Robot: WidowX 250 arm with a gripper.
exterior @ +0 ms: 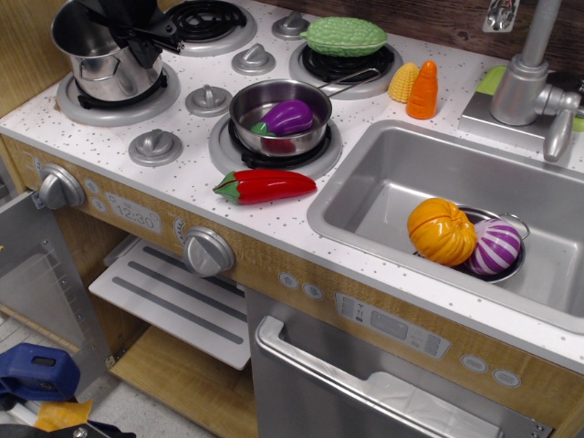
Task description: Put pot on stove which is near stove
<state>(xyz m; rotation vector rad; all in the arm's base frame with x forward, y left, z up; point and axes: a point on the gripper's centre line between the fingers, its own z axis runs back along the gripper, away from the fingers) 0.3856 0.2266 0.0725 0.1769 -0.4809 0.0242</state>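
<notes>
Fingers (137, 32): black, reaching down over the pot's rim at the top left; they seem to pinch the rim, though the dark shapes blur together and the contact itself is hard to make out.
Pot (105, 59): tall shiny steel one, upright, over the front left burner (whether its base touches the coil or hangs just above, I cannot tell).
Stove (173, 178): white speckled top with four black coil burners and grey knobs between them.
Pan (278, 114): shallower steel one on the front right burner, holding a purple eggplant (289, 116).
Green vegetable (345, 36): lying on the back right burner.
Red pepper (265, 186): flat on the desk (196, 205), just in front of the pan.
Sink (383, 182): to the right, with an orange pumpkin (441, 231) and a purple striped piece (497, 246) in a small steel bowl.
</notes>
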